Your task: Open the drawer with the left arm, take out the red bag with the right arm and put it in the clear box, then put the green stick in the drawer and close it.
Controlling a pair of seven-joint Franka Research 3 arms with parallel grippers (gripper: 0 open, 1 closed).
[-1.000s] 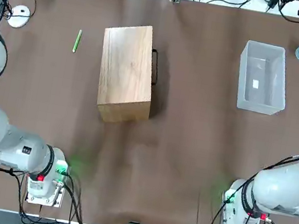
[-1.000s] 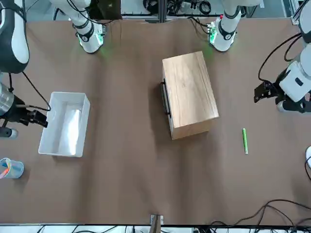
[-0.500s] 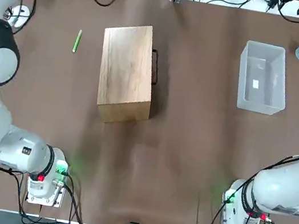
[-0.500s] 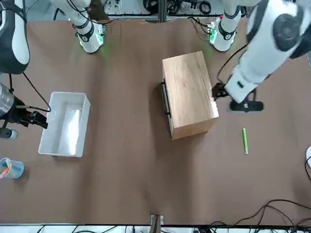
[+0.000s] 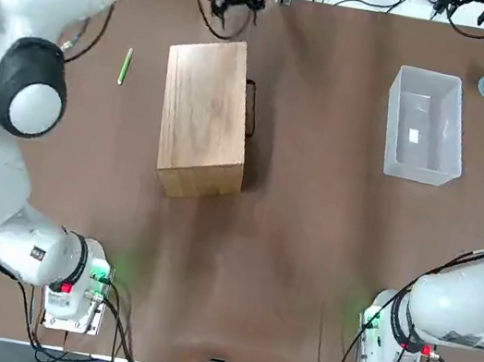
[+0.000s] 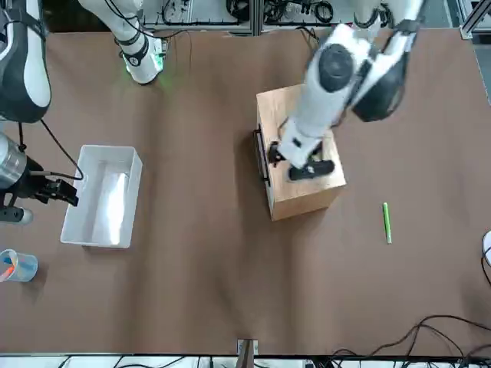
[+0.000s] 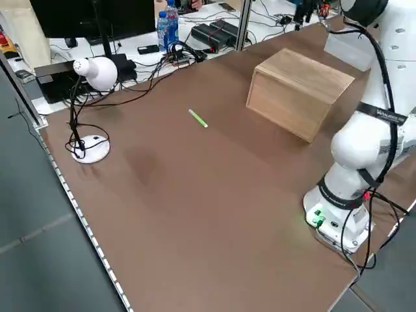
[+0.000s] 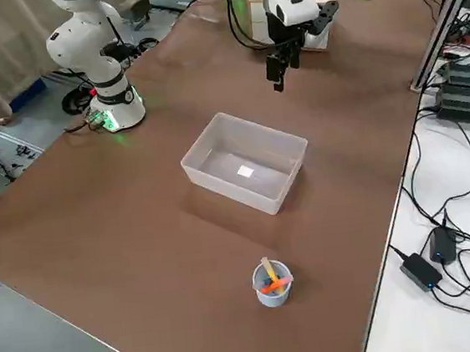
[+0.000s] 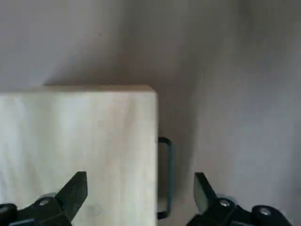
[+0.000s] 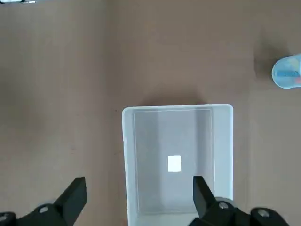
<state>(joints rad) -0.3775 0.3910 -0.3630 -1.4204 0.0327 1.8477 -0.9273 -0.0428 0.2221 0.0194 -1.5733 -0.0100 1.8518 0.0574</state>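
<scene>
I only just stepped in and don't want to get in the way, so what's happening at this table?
Nothing is being held yet. The robot's left arm is over the wooden cabinet, its open pincer near the handle of the closed drawer. The right arm's pincer, also open, waits by the clear box, which is empty. The green stick lies on the table beyond the cabinet's other side. No red bag is in sight.

White arms, dark grey joint bands.
</scene>
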